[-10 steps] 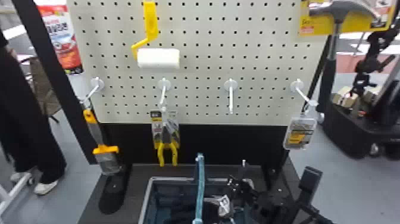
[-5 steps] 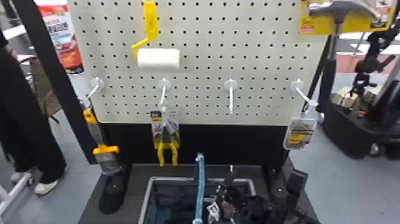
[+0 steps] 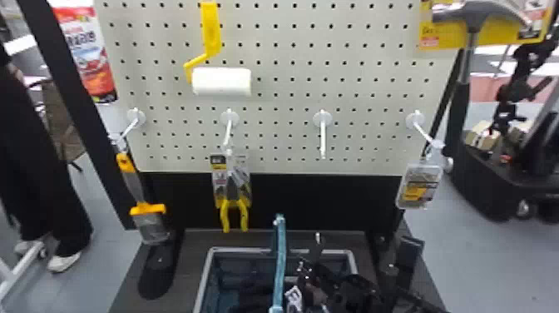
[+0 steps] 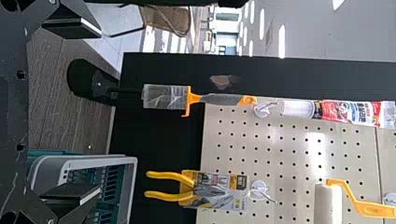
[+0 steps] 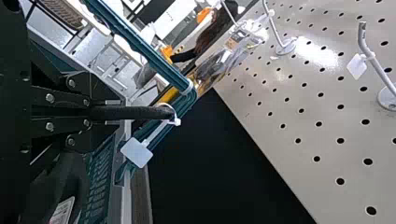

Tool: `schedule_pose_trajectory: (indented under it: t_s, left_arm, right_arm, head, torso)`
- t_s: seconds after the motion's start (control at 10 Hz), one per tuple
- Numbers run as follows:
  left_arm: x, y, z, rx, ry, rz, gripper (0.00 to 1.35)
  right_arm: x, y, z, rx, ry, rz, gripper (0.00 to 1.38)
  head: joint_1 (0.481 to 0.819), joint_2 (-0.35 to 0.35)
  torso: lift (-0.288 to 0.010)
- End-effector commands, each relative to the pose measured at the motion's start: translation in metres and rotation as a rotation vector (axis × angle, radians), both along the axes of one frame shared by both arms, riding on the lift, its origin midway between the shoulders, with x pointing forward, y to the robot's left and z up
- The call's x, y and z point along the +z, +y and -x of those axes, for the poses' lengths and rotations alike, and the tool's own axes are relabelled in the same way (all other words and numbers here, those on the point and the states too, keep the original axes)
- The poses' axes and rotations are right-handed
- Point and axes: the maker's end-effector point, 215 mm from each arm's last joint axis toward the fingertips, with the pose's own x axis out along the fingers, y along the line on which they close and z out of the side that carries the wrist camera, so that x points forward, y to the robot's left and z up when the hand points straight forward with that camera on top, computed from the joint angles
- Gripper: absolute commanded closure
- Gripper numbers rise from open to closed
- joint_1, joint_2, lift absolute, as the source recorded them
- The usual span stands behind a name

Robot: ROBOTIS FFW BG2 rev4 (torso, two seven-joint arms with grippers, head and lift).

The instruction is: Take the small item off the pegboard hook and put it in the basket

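Small item between my fingers: that is what my right gripper has, closed on its narrow black upper part. Seen from my right wrist, that part runs out as a dark strip ending in a pale plastic tie, from which a white tag hangs. The strip lies across the view of the basket's blue-green handle; whether the two touch, I cannot tell.

My head view gives me the place instead: I have the item over the right side of the basket, close to the upright handle. A printed label shows low down there, among dark shapes; I cannot tell whether it belongs to what I hold.

From my left wrist I see my left gripper, its fingers spread wide apart, with the basket's side and rim beyond one of them. That view also gives me the yellow-handled pliers on a hook, the scraper and the paint roller.

From my head I see farther across the pegboard: the hammer up high on the right, and below it a flat clear pack hanging from the rightmost hook.
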Motion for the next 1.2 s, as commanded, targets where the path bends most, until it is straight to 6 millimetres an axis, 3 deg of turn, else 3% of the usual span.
schedule_pose_trajectory:
  t_s: [0.0,0.1,0.2,0.5,1.0,1.1]
  left_arm:
    - [-0.001,0.0,0.0,-0.001,0.001,0.001,0.14]
    - [-0.001,0.0,0.0,-0.001,0.001,0.001,0.14]
    - [-0.001,-0.001,0.0,-0.002,0.001,0.001,0.14]
    - [-0.001,-0.001,0.0,-0.003,0.001,0.002,0.14]
    - [-0.001,-0.001,0.0,-0.003,0.001,0.002,0.14]
    - [0.001,-0.002,0.0,-0.004,-0.004,-0.004,0.13]
  right_arm:
    - [-0.002,0.001,0.001,0.007,0.005,0.007,0.91]
    - [0.002,0.0,-0.001,0.01,-0.01,0.019,0.35]
    - [0.002,0.0,-0.001,0.01,-0.015,0.026,0.03]
    - [0.004,0.0,-0.001,0.01,-0.022,0.03,0.2]
    - [0.008,0.001,-0.002,0.01,-0.029,0.03,0.2]
    - [0.017,-0.003,-0.005,0.0,-0.068,0.06,0.2]
  head:
    - [0.549,0.0]
    - [0.549,0.0]
    - [0.549,0.0]
    - [0.549,0.0]
    - [0.549,0.0]
    - [0.549,0.0]
  torso:
    - [-0.1]
    - [-0.1]
    - [-0.1]
    - [-0.1]
    - [-0.1]
    - [-0.1]
